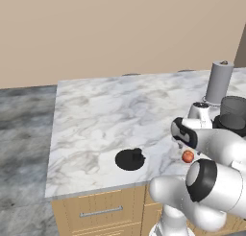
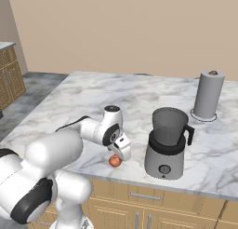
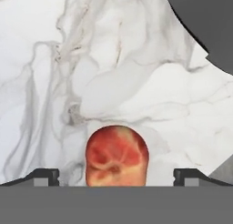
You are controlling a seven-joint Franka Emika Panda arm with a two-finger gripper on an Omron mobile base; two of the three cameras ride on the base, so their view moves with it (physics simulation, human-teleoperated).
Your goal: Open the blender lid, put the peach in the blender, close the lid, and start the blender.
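Jaws fully spread, grasping nothing, poised directly over the peach (image 3: 117, 155), which sits on the marble surface (image 1: 96, 115) near its front edge, just left of the blender (image 2: 166, 149). Risk: the round fruit may roll from an off-centre pinch toward that edge. Peach is small, orange-red, mottled; blender lid (image 1: 130, 159) lies off, well apart.

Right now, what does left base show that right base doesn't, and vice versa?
Left base alone: the lid lying flat on the counter, left of the arm and well apart from the jar, plus grey floor beside the counter.
Right base alone: the whole blender, jar open on top, front knob facing the camera, and a wooden cabinet at far left.
Both: the peach on the counter near the front edge, the gripper open just above it, and the grey cylinder behind.
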